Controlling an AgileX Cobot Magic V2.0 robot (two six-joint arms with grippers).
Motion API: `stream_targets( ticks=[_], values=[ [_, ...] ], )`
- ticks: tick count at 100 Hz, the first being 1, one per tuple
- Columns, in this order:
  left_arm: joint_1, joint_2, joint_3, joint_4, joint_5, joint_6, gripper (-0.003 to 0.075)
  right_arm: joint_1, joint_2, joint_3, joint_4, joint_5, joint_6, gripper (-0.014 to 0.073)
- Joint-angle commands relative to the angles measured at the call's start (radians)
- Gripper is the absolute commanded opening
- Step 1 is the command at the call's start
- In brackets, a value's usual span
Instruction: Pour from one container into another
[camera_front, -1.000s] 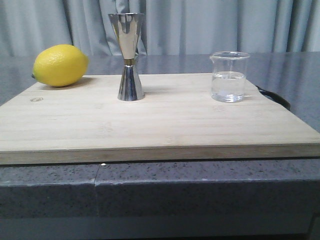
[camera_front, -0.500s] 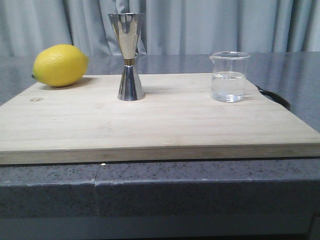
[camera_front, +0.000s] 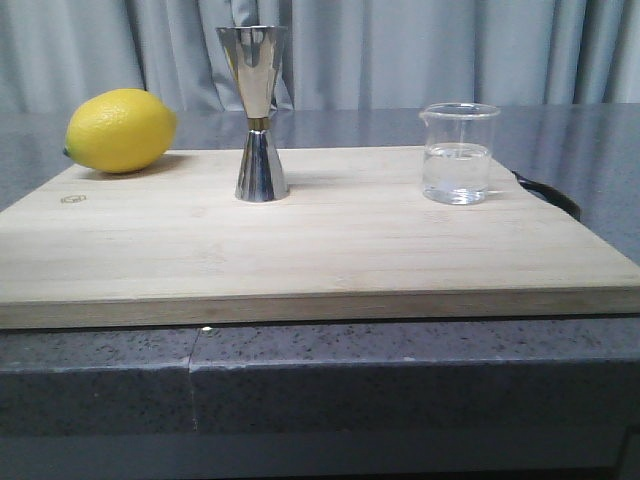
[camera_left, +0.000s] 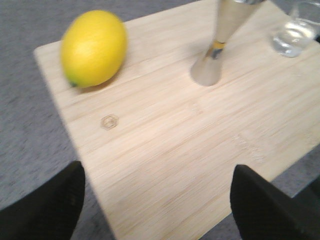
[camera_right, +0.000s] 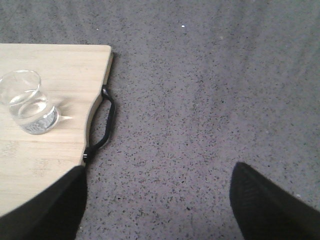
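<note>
The clear glass beaker (camera_front: 460, 153), partly filled with clear liquid, stands on the right of the wooden board (camera_front: 320, 240); it also shows in the right wrist view as the beaker (camera_right: 29, 102) and in the left wrist view as the beaker (camera_left: 295, 30). The steel jigger (camera_front: 258, 112) with its gold waist band stands upright at the board's back middle, jigger (camera_left: 220, 42). My left gripper (camera_left: 157, 200) hangs open above the board's near left part, nothing between its fingers. My right gripper (camera_right: 157, 200) hangs open over the countertop, off the board's right end. Neither gripper shows in the front view.
A yellow lemon (camera_front: 120, 130) lies at the board's back left corner, lemon (camera_left: 94, 47). A black handle (camera_right: 105, 122) sticks out from the board's right end. The board rests on a grey speckled countertop (camera_right: 215, 100). Curtains hang behind.
</note>
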Motion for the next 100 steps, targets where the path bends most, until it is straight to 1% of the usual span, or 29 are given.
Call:
stream_targets(
  ticks=[1,2,4,9,10,11,22,52,71,87,94,100],
  values=[
    [-0.003,0.059,-0.033,-0.27,-0.016,0.243,0.0555,-0.003,0.012,-0.036,0.007,-0.071,-0.008,0.0534],
    [-0.003,0.064,-0.033,-0.27,-0.016,0.243,0.0555,-0.003,0.012,-0.036,0.007,-0.073,-0.008,0.0534],
    [-0.003,0.085,-0.033,-0.321,-0.013,0.298,0.0555,-0.003,0.012,-0.036,0.007,-0.072,-0.008,0.0534],
    [-0.003,0.118,-0.033,-0.39,-0.002,0.379,0.0555,-0.003,0.012,-0.036,0.007,-0.074,-0.008,0.0534],
    [-0.003,0.128,-0.033,-0.423,0.0,0.419,0.0555,-0.003,0.012,-0.036,0.007,-0.074,-0.008,0.0534],
    [-0.003,0.134,-0.033,-0.423,0.0,0.419,0.0555,-0.003,0.012,-0.036,0.007,-0.074,-0.008,0.0534],
    [-0.003,0.22,-0.033,-0.571,0.049,0.621,0.0555,-0.003,0.012,-0.036,0.007,-0.074,-0.008,0.0534],
    [-0.003,0.441,-0.033,-0.816,0.244,1.031,0.0555,-0.003,0.012,-0.036,0.007,-0.074,-0.008,0.0534],
    [-0.016,0.55,-0.036,-0.963,0.306,1.199,0.0555,-0.003,0.012,-0.036,0.007,-0.074,-0.008,0.0534],
    [-0.069,0.622,-0.035,-1.098,0.317,1.317,0.0555,-0.003,0.012,-0.036,0.007,-0.074,-0.008,0.0534],
    [-0.094,0.649,-0.048,-1.098,0.317,1.361,0.0555,-0.003,0.012,-0.036,0.007,-0.074,-0.008,0.0534],
    [-0.115,0.674,-0.07,-1.098,0.316,1.363,0.0555,-0.003,0.012,-0.036,0.007,-0.074,-0.008,0.0534]
  ],
)
